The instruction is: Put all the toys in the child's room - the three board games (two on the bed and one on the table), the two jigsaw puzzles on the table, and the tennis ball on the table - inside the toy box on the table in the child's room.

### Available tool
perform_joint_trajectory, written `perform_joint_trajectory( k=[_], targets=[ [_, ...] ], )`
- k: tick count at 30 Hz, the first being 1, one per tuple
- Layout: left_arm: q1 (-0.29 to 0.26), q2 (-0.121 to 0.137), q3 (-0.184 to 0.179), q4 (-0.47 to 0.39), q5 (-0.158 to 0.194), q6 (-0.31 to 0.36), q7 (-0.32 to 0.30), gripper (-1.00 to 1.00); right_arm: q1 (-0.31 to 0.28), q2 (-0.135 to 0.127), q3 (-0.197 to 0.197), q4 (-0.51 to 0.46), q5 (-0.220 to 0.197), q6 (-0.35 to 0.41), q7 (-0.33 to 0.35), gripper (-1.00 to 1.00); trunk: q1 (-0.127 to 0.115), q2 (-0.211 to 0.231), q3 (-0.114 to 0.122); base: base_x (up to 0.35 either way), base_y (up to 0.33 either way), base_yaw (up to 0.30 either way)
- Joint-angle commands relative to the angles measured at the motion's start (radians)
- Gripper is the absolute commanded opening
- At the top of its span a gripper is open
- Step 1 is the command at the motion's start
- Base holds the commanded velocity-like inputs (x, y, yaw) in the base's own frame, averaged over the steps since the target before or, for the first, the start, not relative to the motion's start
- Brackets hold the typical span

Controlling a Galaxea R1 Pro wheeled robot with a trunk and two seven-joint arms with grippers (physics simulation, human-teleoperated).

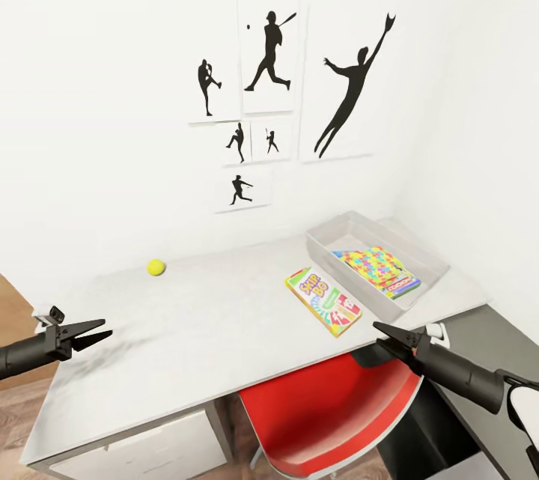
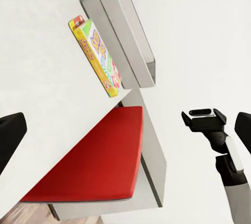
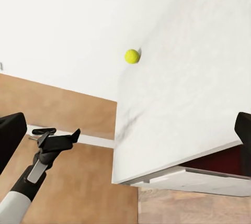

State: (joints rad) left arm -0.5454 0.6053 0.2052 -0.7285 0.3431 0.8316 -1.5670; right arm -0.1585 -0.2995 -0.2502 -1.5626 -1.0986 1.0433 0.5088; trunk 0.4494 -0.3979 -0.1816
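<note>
Toy box (image 1: 419,255), a shallow light-grey tray with flared sides, sits at the far right of the white table (image 1: 195,330) and holds a puzzle-patterned square (image 1: 368,264) lying on other flat boxes, with the Skip-Bo box (image 1: 323,301) just beside its left wall and the tennis ball (image 1: 156,267) well apart to the far left. Black silhouette pictures (image 1: 266,90) hang on the wall behind, and a red chair (image 1: 329,420) is tucked under the near edge. Both claws hover at the near edge holding nothing: the left gripper (image 1: 96,333) wide open, the right gripper (image 1: 388,336) wide open
</note>
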Motion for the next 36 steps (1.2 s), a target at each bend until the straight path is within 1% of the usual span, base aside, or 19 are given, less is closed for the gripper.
perform_joint_trajectory(
  k=[1, 6, 18, 23, 36],
  targets=[
    [-0.001, 0.000, 0.000, 0.000, 0.000, 0.010, -0.004, 1.00, -0.001, 0.000, -0.001, 0.001, 0.008, 0.004, 0.008, 1.00, 0.001, -0.002, -0.002, 0.000, 0.000, 0.002],
    [-0.001, -0.005, 0.000, 0.000, -0.001, 0.009, -0.004, 1.00, -0.001, 0.001, -0.002, 0.000, 0.008, 0.004, 0.008, 1.00, 0.001, -0.002, -0.002, 0.000, 0.000, 0.000],
    [-0.001, -0.008, 0.000, 0.000, -0.001, -0.004, -0.004, 1.00, -0.001, 0.003, -0.001, -0.001, 0.008, 0.004, 0.006, 1.00, 0.001, -0.002, -0.002, 0.000, 0.000, 0.008],
    [-0.001, -0.009, 0.000, 0.000, -0.001, -0.005, -0.004, 1.00, -0.001, 0.003, -0.001, -0.001, 0.008, 0.004, 0.006, 1.00, 0.001, -0.002, -0.002, 0.000, 0.000, 0.221],
    [-0.001, -0.009, 0.000, 0.000, -0.001, -0.005, -0.004, 1.00, -0.001, 0.003, 0.000, -0.001, 0.007, 0.004, 0.006, 1.00, 0.001, -0.002, -0.002, 0.000, 0.000, 0.286]
  ],
)
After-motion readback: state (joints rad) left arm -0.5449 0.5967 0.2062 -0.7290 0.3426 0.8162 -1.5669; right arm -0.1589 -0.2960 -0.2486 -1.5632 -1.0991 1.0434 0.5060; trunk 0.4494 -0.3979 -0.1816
